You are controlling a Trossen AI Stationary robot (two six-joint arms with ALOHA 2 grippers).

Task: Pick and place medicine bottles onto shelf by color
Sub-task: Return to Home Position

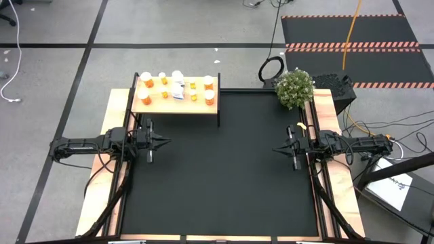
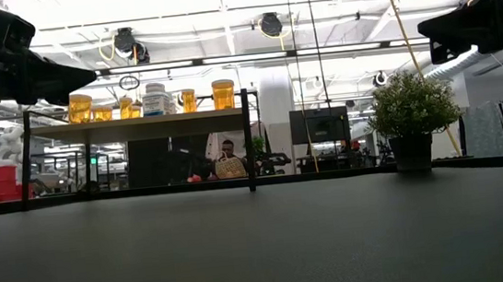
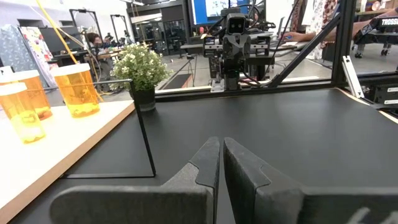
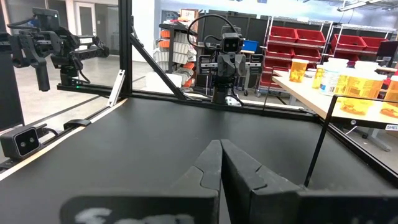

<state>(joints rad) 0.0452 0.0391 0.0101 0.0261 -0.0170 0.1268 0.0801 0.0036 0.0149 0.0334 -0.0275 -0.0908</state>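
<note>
The shelf [image 1: 178, 103], a light-wood board on thin black legs, stands at the far left of the black mat. Several medicine bottles stand upright on it: orange ones with white caps [image 1: 146, 80] and a white one with a bluish label [image 1: 178, 91]. They also show in the low view [image 2: 223, 94] and in both wrist views [image 3: 76, 89] [image 4: 359, 84]. My left gripper [image 1: 167, 141] is shut at the mat's left edge, pointing level toward the right, with nothing between its fingers. My right gripper [image 1: 276, 150] is shut at the right edge, facing it.
A potted plant [image 1: 294, 87] stands at the mat's far right corner. The black mat [image 1: 224, 169] lies bare between the two grippers. Wooden rails [image 1: 95, 203] run along both sides of the table. A person sits in the room beyond [image 2: 228, 164].
</note>
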